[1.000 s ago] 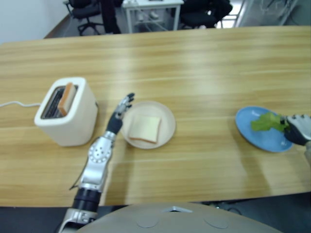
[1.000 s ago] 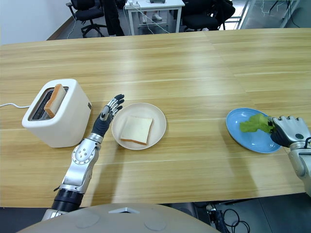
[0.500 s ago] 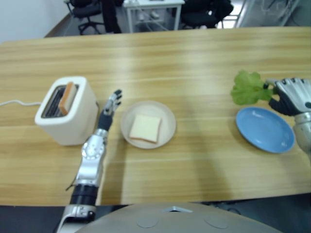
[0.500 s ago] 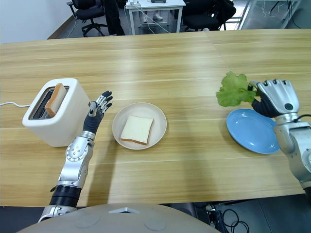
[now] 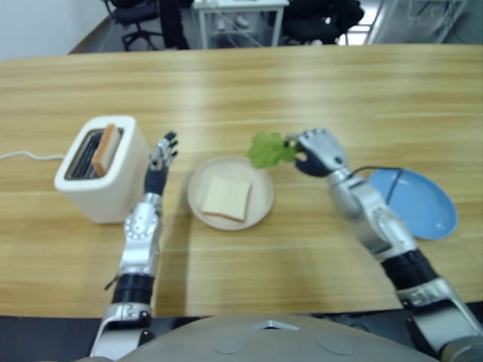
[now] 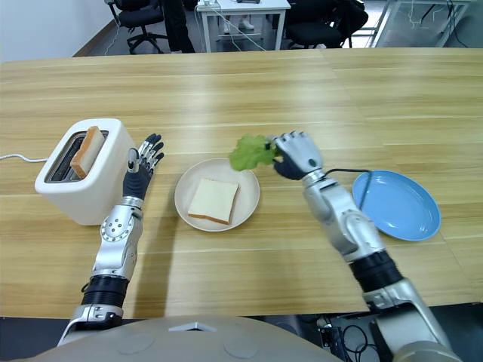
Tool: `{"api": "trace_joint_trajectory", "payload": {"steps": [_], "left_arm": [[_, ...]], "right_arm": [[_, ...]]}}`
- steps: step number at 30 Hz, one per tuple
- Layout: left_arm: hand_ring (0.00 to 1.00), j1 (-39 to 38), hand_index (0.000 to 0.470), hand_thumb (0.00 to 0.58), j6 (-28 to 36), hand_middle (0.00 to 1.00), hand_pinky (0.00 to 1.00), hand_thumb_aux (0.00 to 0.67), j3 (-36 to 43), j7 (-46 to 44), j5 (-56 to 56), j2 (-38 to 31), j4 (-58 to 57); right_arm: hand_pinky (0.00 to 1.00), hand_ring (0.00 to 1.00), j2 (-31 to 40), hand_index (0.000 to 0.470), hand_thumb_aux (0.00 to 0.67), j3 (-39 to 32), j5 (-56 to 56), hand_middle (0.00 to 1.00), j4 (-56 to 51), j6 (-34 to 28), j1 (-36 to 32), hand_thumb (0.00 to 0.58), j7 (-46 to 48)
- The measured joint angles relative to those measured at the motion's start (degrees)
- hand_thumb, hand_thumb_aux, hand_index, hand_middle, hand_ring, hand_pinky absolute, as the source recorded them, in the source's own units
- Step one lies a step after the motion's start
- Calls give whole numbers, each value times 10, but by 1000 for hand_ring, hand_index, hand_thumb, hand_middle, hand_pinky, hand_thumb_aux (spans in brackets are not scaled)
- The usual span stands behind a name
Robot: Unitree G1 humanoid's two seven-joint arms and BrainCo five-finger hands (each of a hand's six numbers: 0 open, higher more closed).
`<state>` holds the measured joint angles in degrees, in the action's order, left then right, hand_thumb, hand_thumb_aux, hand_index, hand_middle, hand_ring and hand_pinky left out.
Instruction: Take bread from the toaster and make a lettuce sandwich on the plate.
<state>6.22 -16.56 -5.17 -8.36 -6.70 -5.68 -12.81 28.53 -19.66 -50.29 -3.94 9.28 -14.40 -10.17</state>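
A white toaster (image 6: 78, 172) stands at the left with one slice of bread (image 6: 85, 151) upright in its slot. A beige plate (image 6: 217, 194) in the middle holds a slice of bread (image 6: 212, 200) lying flat. My right hand (image 6: 297, 155) is shut on a green lettuce leaf (image 6: 251, 152), held in the air over the plate's far right rim. My left hand (image 6: 141, 163) stands open, fingers up, between the toaster and the plate, holding nothing.
An empty blue plate (image 6: 395, 204) lies at the right, just past my right forearm. The toaster's white cord (image 6: 15, 158) trails off the left side. Office chairs and a white table stand beyond the far edge.
My right hand has lifted the lettuce off the blue plate and carried it left to the beige plate's rim. My left hand has drawn back from the plate towards the toaster.
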Motion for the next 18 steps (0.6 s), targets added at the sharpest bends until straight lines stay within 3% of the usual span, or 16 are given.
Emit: {"api": "trace_joint_trajectory", "payload": {"steps": [7, 18], "left_arm": [[0, 1, 0, 0, -2, 0, 0, 0, 2, 1, 3, 4, -9], [0, 3, 0, 0, -6, 0, 0, 0, 11, 4, 19, 7, -16]], "right_arm": [[1000, 1000, -81, 460, 670, -80, -27, 1000, -116, 19, -21, 580, -22], [1000, 1000, -132, 460, 670, -122, -34, 1000, -199, 22, -40, 580, -52]]}}
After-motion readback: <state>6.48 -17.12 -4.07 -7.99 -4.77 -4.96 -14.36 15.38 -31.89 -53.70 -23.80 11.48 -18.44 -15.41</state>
